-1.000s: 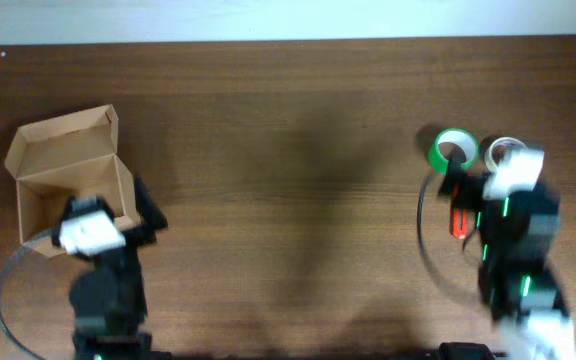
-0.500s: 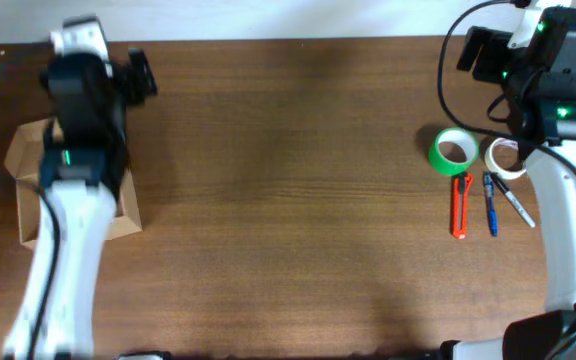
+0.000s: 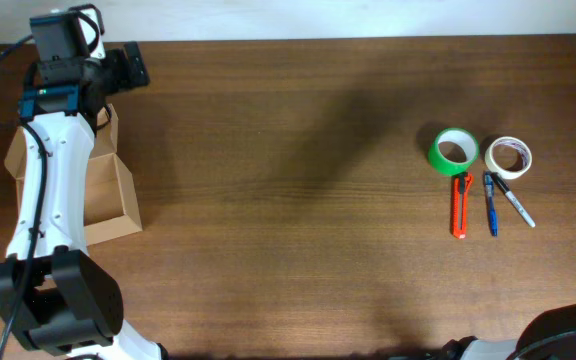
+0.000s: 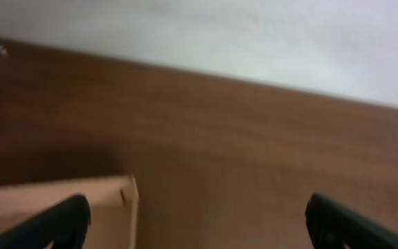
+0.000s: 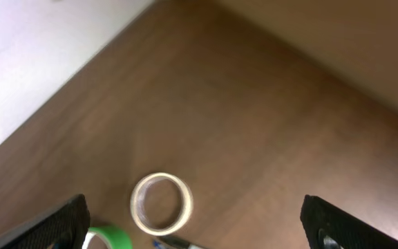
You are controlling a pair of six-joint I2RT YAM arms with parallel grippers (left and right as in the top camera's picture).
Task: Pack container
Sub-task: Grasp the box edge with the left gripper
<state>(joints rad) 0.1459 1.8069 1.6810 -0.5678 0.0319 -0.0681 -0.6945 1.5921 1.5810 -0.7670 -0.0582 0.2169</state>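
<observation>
left edge of surface: container [image 3: 108,200], tan cardboard, lid flap open, sits on the surface [image 3: 288,200]; nothing visible in the part of the inside that shows
container cover: left arm [image 3: 43,190] crosses over its middle in overhead, so part of the inside is hidden
container in left wrist view: only one tan corner shows, low left, blurry
left end effector [image 3: 133,68]: up at the far edge of the surface, just past the container's far side, not touching it
left end effector state: open wide, fingers [image 4: 64,220] far apart at the frame's two bottom corners, nothing between them
right end effector [image 5: 193,207]: barely in overhead, seen from its own wrist camera, raised over the surface's right side
right end effector state: open wide, empty
green tape roll [image 3: 453,151]: right side of surface, lying flat, just beside the white tape roll [image 3: 508,157]
orange box cutter [image 3: 459,205]: right below the green tape roll, lengthwise toward the near edge
blue pen [image 3: 490,203]: beside the orange box cutter, roughly parallel
black-and-white marker [image 3: 516,205]: angled, top end near the white tape roll
items vs container: all five well apart from it, opposite sides of the surface
</observation>
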